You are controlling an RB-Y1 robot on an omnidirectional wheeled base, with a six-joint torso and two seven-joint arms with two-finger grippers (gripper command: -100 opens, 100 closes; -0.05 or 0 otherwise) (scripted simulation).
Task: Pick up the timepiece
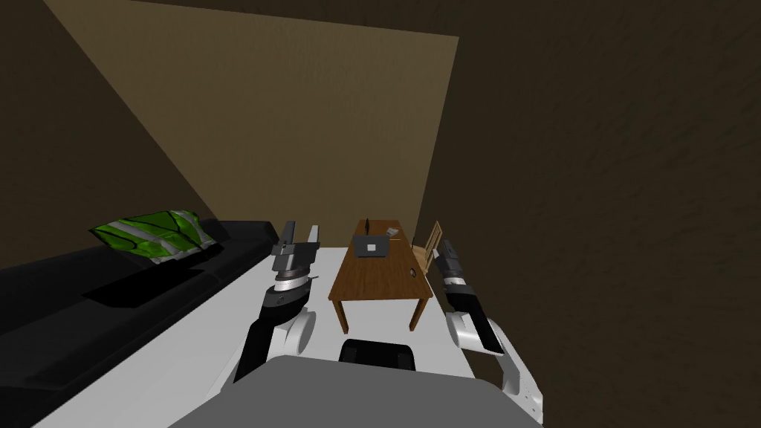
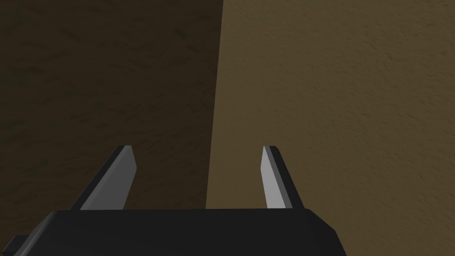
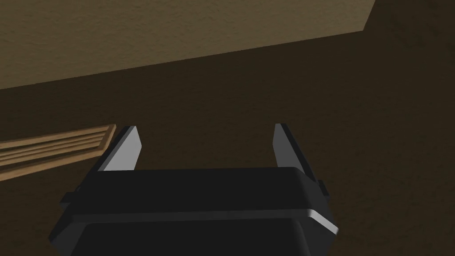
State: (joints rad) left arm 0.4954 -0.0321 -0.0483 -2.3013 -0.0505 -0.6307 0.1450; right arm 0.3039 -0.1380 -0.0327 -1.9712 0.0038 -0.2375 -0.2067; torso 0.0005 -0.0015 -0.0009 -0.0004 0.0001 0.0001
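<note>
Both hands are up in front of me and neither has anything in it. The left hand (image 1: pixel 301 230) is released, fingers spread wide with a bare wall corner beyond them. The right hand (image 3: pixel 206 129) is just as open, with the slatted back of a wooden chair (image 3: pixel 53 149) right beside one finger.

The brown wooden surface (image 1: pixel 375 286) sits ahead, in the gap between the two hands. The timepiece (image 1: pixel 412 272) looks to be the tiny dark ring by the surface's edge nearest the right hand, apart from it, though it's too small to be sure. Farther out from the hands there's an open laptop (image 1: pixel 371 245) and a small grey thing (image 1: pixel 392 233). Out past the left hand is a black sofa (image 1: pixel 149 297) with a green cushion (image 1: pixel 160 234) on it.
</note>
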